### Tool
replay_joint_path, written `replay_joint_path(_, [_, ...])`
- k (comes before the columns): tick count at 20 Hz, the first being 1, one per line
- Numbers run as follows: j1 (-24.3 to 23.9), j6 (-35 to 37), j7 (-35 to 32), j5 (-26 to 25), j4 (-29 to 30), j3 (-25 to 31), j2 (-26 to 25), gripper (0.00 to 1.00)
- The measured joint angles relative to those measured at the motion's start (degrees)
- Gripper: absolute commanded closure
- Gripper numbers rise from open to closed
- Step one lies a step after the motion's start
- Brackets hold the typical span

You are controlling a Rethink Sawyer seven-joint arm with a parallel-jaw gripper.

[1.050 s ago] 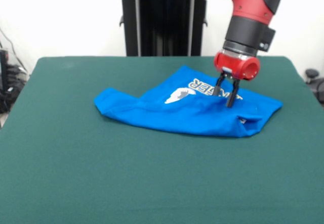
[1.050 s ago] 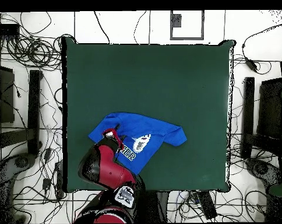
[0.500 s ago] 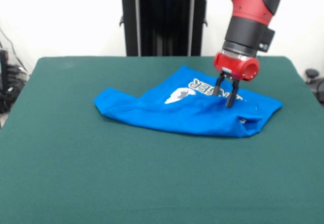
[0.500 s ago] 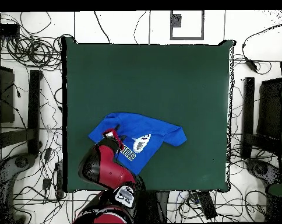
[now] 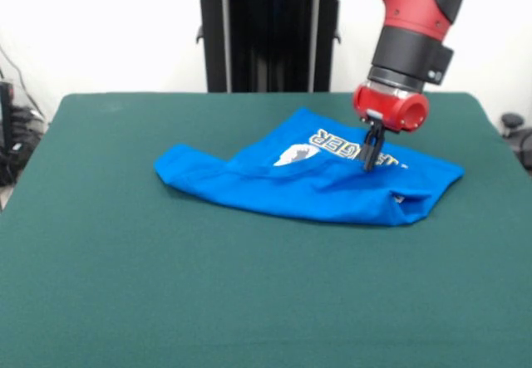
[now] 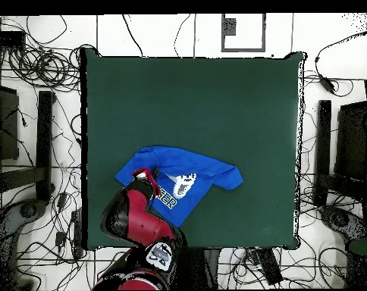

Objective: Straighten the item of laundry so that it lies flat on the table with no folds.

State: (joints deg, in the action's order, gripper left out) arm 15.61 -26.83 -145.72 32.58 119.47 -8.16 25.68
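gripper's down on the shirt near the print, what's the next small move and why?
Probably lift slightly and pull outward: the gripper looks shut on the shirt beside the lettering, and the shirt lies bunched and folded over on the table.

Front view: looks across the table (image 5: pixel 125 301) toward the arm's black pedestal (image 5: pixel 268 40), from a low angle and quite near; the table's near edge is cut off.
Overhead view: looks straight down from high above; the whole table (image 6: pixel 217 98) shows, with floor and cables (image 6: pixel 35 64) around it.
Facing: the two views are turned half round against each other.
Shared part: the green table top, the blue shirt (image 5: pixel 274 189) (image 6: pixel 190 163) and the red arm (image 5: pixel 411 19) (image 6: pixel 133 220).
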Motion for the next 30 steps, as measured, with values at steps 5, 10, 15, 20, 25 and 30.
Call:
replay_joint_path(5, [0.0,0.4,0.0,0.0,0.0,-0.4,0.0,1.0])
replay_joint_path(10, [0.0,1.4,0.0,0.0,0.0,-1.0,0.0,1.0])
replay_joint_path(15, [0.0,2.5,0.0,0.0,-0.1,-1.4,0.1,1.0])
replay_joint_path(20, [-0.3,6.5,0.0,0.0,-0.4,-2.5,0.9,1.0])
replay_joint_path(25, [-0.2,12.8,0.0,0.0,-0.9,-3.8,2.8,1.0])
replay_joint_path(30, [0.0,19.5,0.0,0.0,-2.3,-6.0,4.8,1.0])
